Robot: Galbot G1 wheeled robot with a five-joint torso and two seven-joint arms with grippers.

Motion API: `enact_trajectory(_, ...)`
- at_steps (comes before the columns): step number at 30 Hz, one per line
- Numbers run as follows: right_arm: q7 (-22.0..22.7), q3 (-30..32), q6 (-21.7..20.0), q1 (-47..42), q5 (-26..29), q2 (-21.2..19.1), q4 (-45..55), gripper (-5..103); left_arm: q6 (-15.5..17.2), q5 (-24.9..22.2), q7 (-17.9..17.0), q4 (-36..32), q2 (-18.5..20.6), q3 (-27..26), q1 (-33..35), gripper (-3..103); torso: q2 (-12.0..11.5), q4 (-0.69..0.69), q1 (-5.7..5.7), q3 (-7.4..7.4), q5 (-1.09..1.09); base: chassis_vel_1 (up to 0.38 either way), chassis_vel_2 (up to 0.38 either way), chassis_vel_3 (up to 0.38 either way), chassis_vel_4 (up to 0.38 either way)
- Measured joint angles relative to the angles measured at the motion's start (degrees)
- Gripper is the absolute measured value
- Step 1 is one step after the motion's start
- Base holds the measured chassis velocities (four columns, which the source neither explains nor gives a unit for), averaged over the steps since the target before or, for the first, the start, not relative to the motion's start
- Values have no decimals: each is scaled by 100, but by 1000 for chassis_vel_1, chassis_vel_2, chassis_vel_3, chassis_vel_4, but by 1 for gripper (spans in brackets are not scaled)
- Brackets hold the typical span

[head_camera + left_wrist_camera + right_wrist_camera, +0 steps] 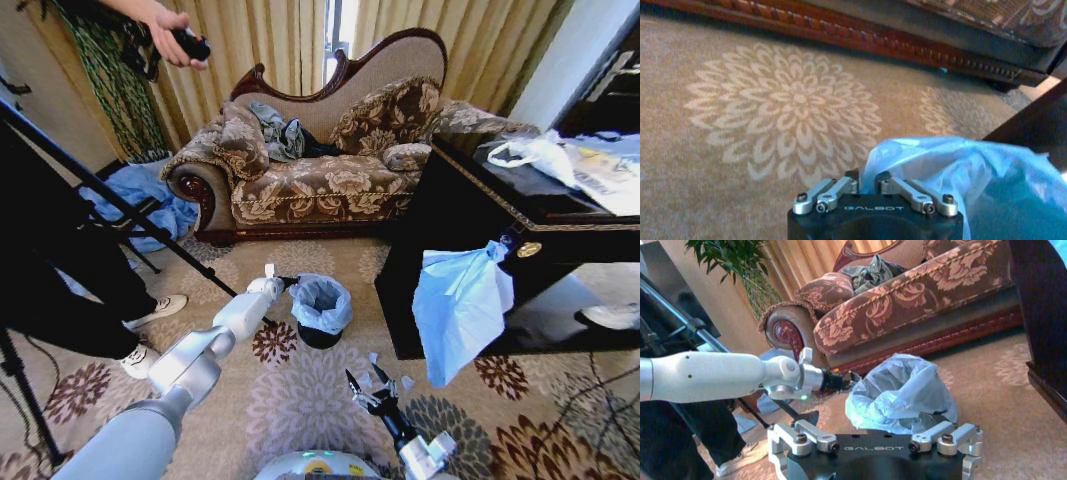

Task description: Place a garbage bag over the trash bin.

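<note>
Right claw spread open, low; left claw pinches garbage bag rim.

A furnished living room, like a home or hotel suite. An ornate patterned sofa with carved wood trim stands before long beige curtains, on a flower-patterned carpet. A dark wooden table and a potted plant stand nearby.

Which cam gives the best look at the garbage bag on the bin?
Right wrist view: the garbage bag sits unobstructed, draped over the bin, with the left gripper at its edge. Head view shows it smaller, black trash bin visible beneath. Left wrist view catches one cropped blue edge.
</note>
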Motion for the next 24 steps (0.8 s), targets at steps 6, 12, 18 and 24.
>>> enact_trajectory(6, -1, 3, 0, 4, -4, 36, -29, 99, -140, 226, 230, 95, 21, -1, 53, 34, 0, -1, 0, -1, 2, 0, 0, 0, 0)
enact_trajectory(12, 2, 10, 6, -8, -11, 84, -81, 99, -377, 657, 358, 171, 18, -7, 223, 56, 0, 1, 0, -1, 3, 0, 0, 0, 0)
enact_trajectory(18, 16, 34, 7, -30, -12, 112, -81, 99, -566, 888, 472, 179, 15, 37, 412, 84, 0, 1, 0, -1, 2, 0, 0, 0, 0)
enact_trajectory(24, 20, 55, 16, -51, -26, 147, -106, 99, -573, 911, 498, 64, 45, 36, 500, 91, 0, -1, 0, -1, 1, 0, 0, 0, 0)
